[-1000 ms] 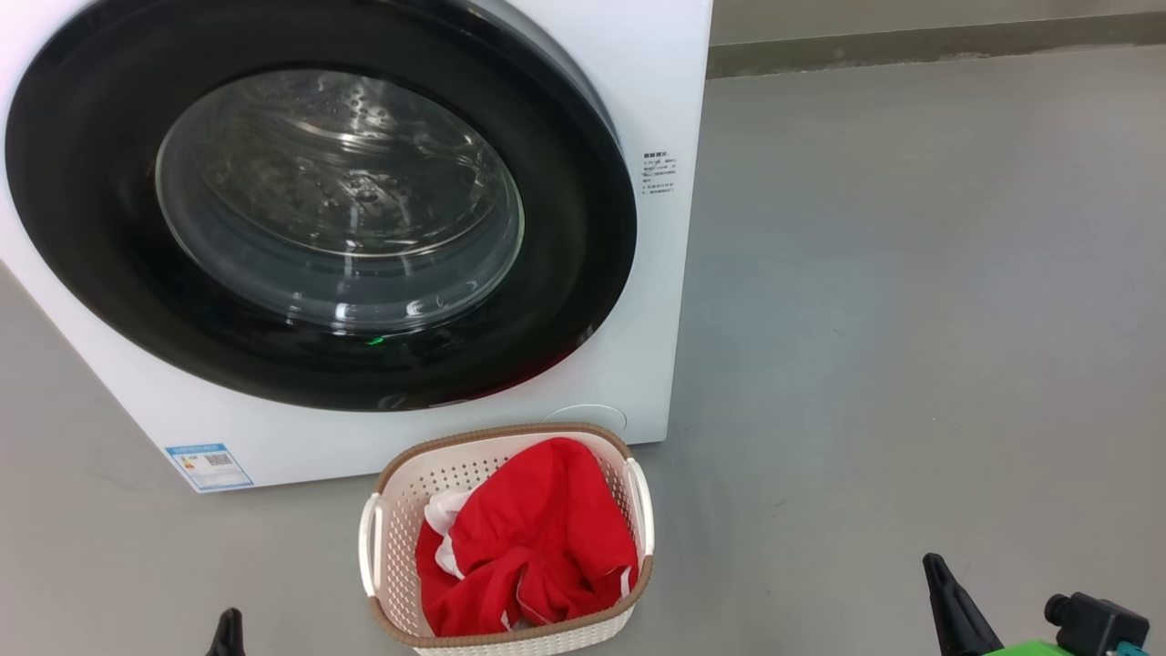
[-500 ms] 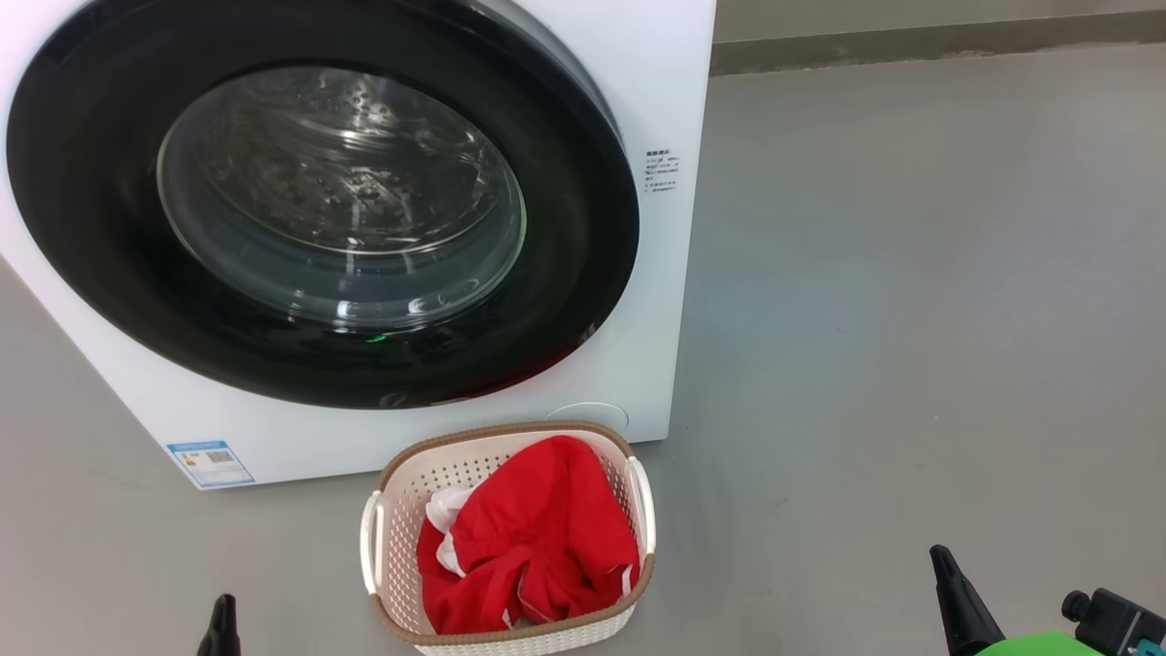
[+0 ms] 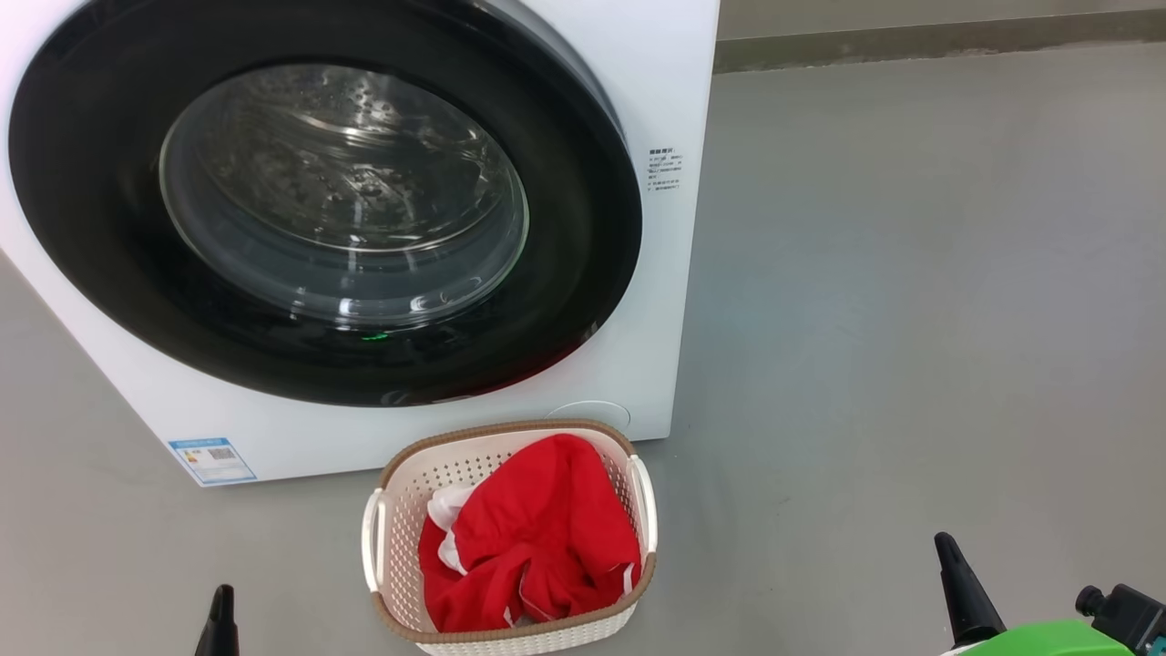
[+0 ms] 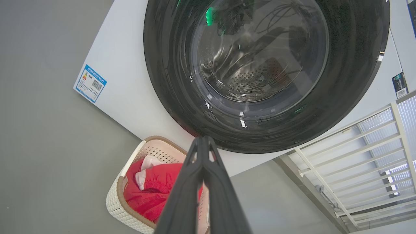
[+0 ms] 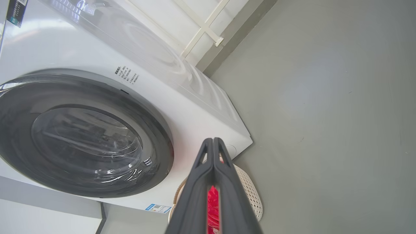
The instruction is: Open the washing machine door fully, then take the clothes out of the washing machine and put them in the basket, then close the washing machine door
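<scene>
The white washing machine [image 3: 656,301] stands ahead, and its black-rimmed glass door [image 3: 118,273] lies flush against the front, with the steel drum showing through the glass. On the floor just in front sits the cream basket [image 3: 401,538] holding the red clothes [image 3: 537,538] with white trim. My left gripper [image 3: 221,601] pokes up at the lower left, fingers pressed together and empty; in the left wrist view it [image 4: 203,140] points over the basket [image 4: 118,203] toward the door [image 4: 169,91]. My right gripper [image 3: 947,551] is at the lower right, shut and empty [image 5: 213,140].
Bare grey floor [image 3: 911,319] spreads to the right of the machine. A blue label [image 3: 211,460] marks the machine's lower front. A white railing [image 4: 367,146] runs beside the machine, and a wall base strip [image 3: 911,41] lies behind it.
The camera has drifted slightly, so the whole picture has shifted a little. Both gripper tips show a bit higher at the bottom edge. Basket, clothes and door stay put.
</scene>
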Robot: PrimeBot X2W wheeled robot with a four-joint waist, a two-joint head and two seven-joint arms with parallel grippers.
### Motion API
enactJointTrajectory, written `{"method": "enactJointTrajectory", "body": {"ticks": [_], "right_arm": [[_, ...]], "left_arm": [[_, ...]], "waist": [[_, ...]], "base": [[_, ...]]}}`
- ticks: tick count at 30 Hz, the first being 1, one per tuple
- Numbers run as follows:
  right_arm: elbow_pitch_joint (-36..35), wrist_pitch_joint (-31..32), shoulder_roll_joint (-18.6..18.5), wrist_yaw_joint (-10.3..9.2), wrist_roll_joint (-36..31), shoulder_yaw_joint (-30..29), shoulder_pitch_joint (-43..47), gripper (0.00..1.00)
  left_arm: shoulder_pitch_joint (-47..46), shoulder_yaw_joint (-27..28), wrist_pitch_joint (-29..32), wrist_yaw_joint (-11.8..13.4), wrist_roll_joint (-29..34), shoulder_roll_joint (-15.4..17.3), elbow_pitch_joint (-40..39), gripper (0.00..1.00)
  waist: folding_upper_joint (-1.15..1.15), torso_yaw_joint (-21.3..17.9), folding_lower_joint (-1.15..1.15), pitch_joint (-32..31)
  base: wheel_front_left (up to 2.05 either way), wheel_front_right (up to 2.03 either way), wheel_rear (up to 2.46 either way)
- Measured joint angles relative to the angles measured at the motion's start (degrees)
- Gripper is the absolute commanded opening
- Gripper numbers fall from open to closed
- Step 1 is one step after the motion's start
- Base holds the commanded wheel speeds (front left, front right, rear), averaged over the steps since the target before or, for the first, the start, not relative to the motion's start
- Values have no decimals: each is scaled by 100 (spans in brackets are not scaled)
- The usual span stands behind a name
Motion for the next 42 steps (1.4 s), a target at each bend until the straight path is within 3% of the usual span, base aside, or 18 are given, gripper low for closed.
{"method": "enactJointTrajectory", "body": {"ticks": [42], "right_arm": [[-220, 679, 92, -1, 2493, -216, -232, 0]], "left_arm": [[-457, 179, 665, 0, -2299, -101, 73, 0]], "waist": [[0, 60, 0, 49]], "base": [[0, 0, 0]]}}
